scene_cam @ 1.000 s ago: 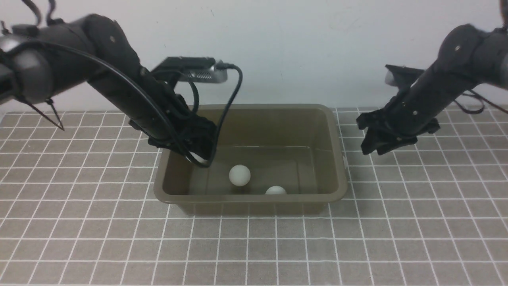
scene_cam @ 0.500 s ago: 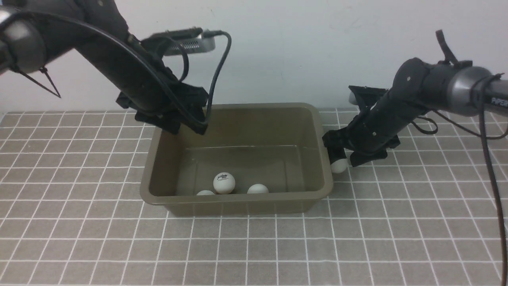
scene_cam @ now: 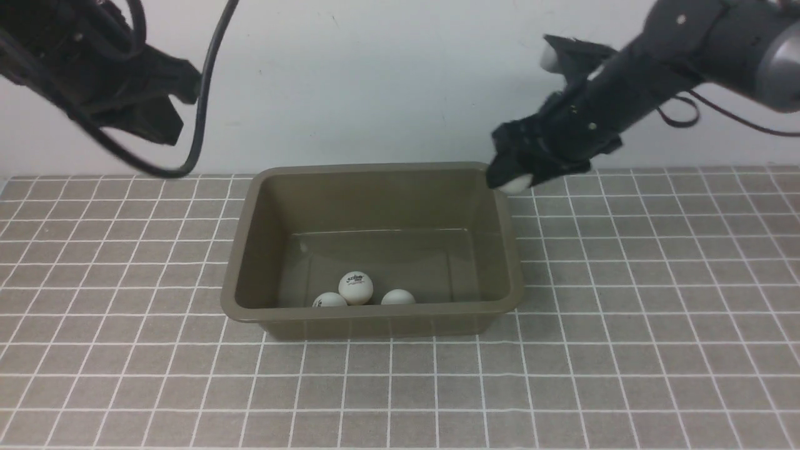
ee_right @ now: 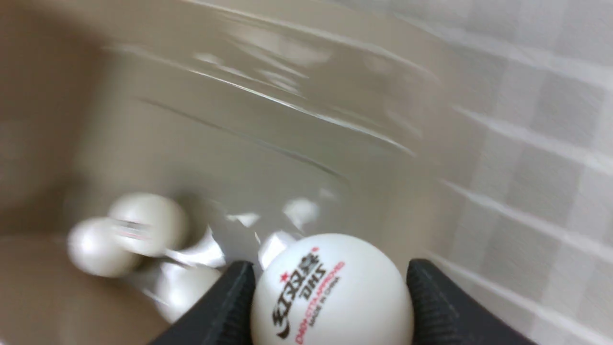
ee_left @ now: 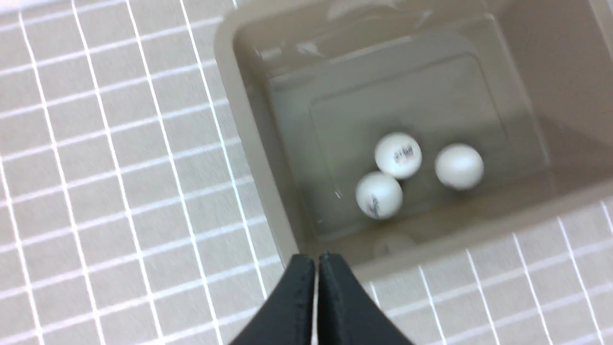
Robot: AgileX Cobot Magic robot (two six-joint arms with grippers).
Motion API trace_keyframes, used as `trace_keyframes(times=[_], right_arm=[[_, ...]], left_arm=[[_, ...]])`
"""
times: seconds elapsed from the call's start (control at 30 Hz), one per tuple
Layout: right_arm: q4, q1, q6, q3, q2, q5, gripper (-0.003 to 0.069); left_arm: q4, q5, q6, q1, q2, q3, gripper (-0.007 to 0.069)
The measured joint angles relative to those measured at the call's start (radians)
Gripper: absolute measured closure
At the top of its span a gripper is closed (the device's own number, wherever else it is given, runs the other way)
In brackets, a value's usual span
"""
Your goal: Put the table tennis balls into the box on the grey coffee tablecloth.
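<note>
Grey-brown checked tablecloth bears the box; right claw pinches a table tennis ball, rim just beneath it: move inward before spreading. Left claw is pressed together, empty.

Looks like a robot lab to me: bare white wall, grid-lined cloth over my tabletop, black cable trailing off my left arm.

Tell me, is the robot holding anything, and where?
The right fingers pinch a white ball by its opposite sides. The left fingers are shut, holding nothing.
</note>
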Motion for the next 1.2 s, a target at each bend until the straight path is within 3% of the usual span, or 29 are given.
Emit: trace_keyframes(times=[0.13,0.17,0.27,0.4,0.47,0.6,0.63,0.67,0.73,0.87,0.97,1.0,1.2], right_arm=[[0.0,0.092,0.015,-0.036,0.062,-0.01,0.0271],[-0.018,0.107,0.027,-0.048,0.085,-0.006,0.0233],[-0.144,0.12,0.076,-0.098,0.148,0.067,0.0101],[-0.28,0.119,0.109,-0.167,0.142,0.182,0.0069],[-0.375,0.119,0.142,-0.206,0.093,0.202,0.0123],[-0.485,0.118,0.218,-0.213,-0.12,0.21,0.0391],[-0.492,0.118,0.229,-0.208,-0.165,0.21,0.0424],[-0.498,0.117,0.257,-0.188,-0.261,0.21,0.0535],[-0.499,0.117,0.285,-0.13,-0.431,0.21,0.0625],[-0.499,0.117,0.319,0.135,-0.796,0.174,0.0669],[-0.5,0.117,0.347,0.379,-1.033,0.015,0.0671],[-0.502,0.117,0.36,0.566,-1.202,-0.11,0.0672],[-0.559,0.113,0.407,1.128,-1.81,-0.619,0.0673]], left_arm=[[-0.025,-0.075,0.0,0.0,-0.084,0.175,0.0629],[-0.029,-0.098,0.0,0.0,-0.106,0.228,0.0629],[-0.036,-0.161,0.0,0.0,-0.179,0.38,0.0629],[-0.036,-0.196,0.0,0.0,-0.235,0.442,0.0629],[-0.039,-0.217,0.0,0.0,-0.265,0.454,0.0629],[-0.04,-0.257,0.0,0.001,-0.309,0.455,0.0629],[-0.04,-0.258,0.0,0.001,-0.313,0.455,0.0629],[-0.04,-0.261,0.0,0.001,-0.324,0.455,0.0629],[-0.042,-0.261,0.0,0.001,-0.332,0.456,0.0629],[-0.064,-0.262,0.005,0.001,-0.335,0.457,0.0629],[-0.083,-0.263,0.008,0.001,-0.335,0.457,0.0629],[-0.098,-0.273,0.008,0.001,-0.335,0.457,0.0629],[-0.142,-0.329,0.046,0.001,-0.335,0.457,0.0629]])
